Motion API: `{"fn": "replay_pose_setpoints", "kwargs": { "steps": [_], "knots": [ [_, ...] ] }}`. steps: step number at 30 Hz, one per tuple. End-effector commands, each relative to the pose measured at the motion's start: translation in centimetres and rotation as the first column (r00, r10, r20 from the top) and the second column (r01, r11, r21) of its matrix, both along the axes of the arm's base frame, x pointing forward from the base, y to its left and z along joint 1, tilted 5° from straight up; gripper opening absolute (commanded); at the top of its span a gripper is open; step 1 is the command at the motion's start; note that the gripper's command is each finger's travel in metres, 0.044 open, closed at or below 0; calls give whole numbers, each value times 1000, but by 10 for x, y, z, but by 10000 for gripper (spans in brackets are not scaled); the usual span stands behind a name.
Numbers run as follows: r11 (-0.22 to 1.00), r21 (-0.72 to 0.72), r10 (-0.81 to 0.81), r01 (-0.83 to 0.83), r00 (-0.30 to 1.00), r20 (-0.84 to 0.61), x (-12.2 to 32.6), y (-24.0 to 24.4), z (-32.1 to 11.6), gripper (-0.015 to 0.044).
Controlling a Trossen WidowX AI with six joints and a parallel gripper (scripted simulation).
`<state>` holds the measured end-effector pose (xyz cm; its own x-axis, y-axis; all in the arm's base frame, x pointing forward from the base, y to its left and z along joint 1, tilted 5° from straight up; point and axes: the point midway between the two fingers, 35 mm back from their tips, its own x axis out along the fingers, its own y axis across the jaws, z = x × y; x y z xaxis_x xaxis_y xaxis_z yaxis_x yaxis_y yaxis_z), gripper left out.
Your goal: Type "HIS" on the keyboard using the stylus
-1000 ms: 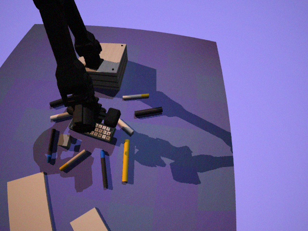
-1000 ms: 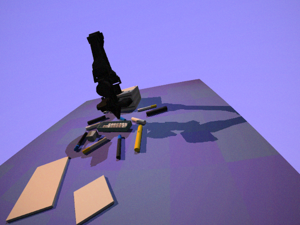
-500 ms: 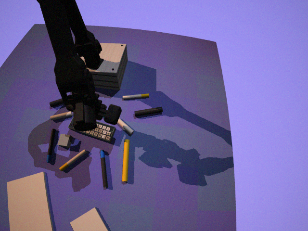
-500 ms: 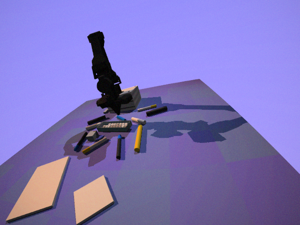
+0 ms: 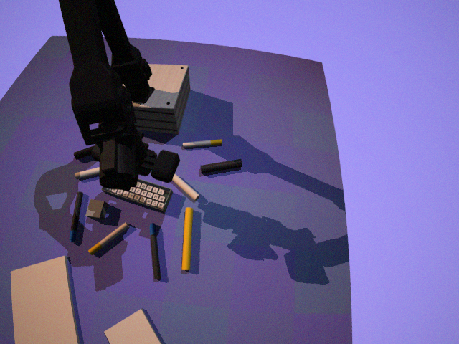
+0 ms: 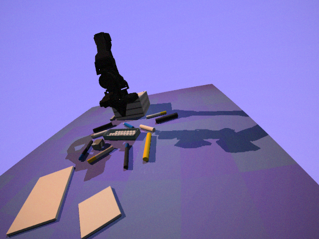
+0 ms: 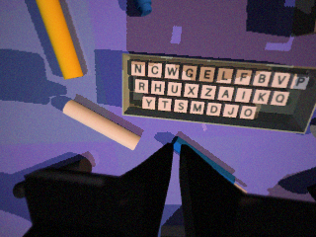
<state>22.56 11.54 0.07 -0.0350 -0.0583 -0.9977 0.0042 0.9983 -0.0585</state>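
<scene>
The small keyboard lies on the purple desk, its lettered keys facing up. In the wrist view the H key sits in the second row and the S key in the bottom row. A thin stylus with a blue end lies flat on the desk just behind the keyboard. My gripper hangs above that stylus, beside the keyboard's back edge. Its fingers are almost together with only a slim gap, and nothing is between them.
Several loose pens and cylinders lie around the keyboard: a yellow one, a cream one, a black one. A small cube, a stacked box and two flat boards are also there.
</scene>
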Motion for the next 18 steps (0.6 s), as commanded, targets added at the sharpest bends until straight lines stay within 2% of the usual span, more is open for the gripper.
{"fn": "replay_pose_setpoints", "kwargs": {
  "steps": [1, 5, 16, 18],
  "knots": [
    [1000, 0, 0, 0, 1000, 0, 0, 0, 0, 105],
    [1000, 0, 0, 0, 1000, 0, 0, 0, 0, 0],
    [1000, 0, 0, 0, 1000, 0, 0, 0, 0, 0],
    [1000, 0, 0, 0, 1000, 0, 0, 0, 0, 53]
  ]
}}
